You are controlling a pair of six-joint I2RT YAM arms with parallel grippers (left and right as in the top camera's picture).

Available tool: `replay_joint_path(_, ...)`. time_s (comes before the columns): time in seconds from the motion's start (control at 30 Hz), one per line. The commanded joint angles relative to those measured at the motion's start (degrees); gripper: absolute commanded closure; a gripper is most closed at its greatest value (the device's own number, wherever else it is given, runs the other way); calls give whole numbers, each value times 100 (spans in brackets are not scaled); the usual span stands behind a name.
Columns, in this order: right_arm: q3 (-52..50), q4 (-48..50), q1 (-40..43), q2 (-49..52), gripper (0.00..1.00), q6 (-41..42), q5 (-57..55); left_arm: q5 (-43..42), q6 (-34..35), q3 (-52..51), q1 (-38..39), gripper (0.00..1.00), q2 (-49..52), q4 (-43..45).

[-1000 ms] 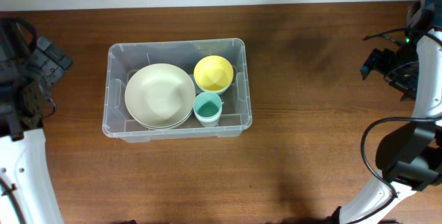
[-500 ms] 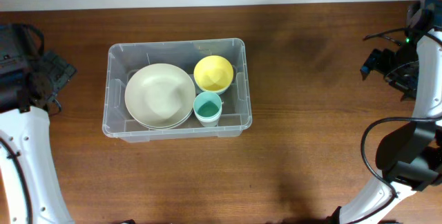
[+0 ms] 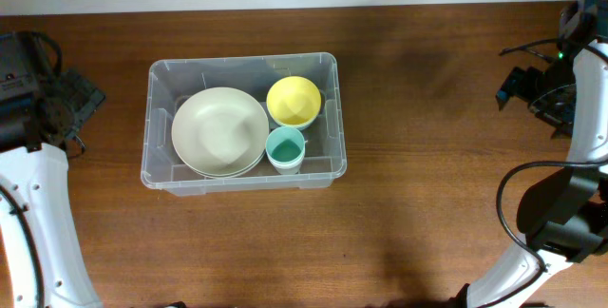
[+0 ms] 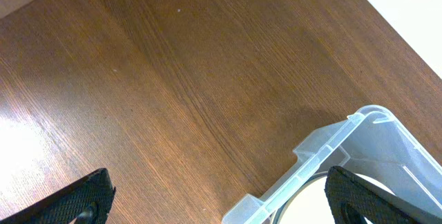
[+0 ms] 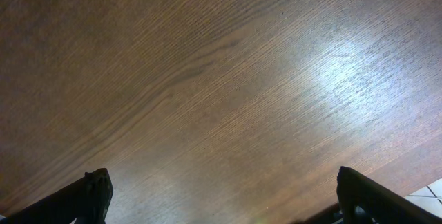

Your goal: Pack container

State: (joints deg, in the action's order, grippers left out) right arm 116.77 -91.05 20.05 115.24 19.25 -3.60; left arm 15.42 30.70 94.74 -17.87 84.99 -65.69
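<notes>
The clear plastic container (image 3: 152, 177) stands left of the table's middle. Inside it lie a stack of cream plates (image 3: 219, 131), a yellow bowl (image 3: 294, 101) and a teal cup (image 3: 285, 147). My left gripper (image 3: 71, 108) is open and empty, left of the container and apart from it; its wrist view shows the container's corner (image 4: 331, 156) and a plate edge between the fingertips (image 4: 221, 200). My right gripper (image 3: 532, 85) is open and empty at the far right; its wrist view (image 5: 224, 196) shows only bare wood.
The wooden table (image 3: 427, 203) runs to a pale wall at the back. My right arm's white links (image 3: 570, 222) and cables stand along the right edge; my left arm (image 3: 38, 222) along the left edge.
My left arm came down at the left edge a second ago, then held still. The right arm has not moved.
</notes>
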Motion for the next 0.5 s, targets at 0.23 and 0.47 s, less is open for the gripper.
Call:
replay_joint_path(0.23,2,2,22,-61,1,-17,-28,-20,-11,-26,-31,0,35,15)
replay_joint_path(0.47,0,0,22,-61,1,-402,-31,-20,-11,-26,-31,1,35,15)
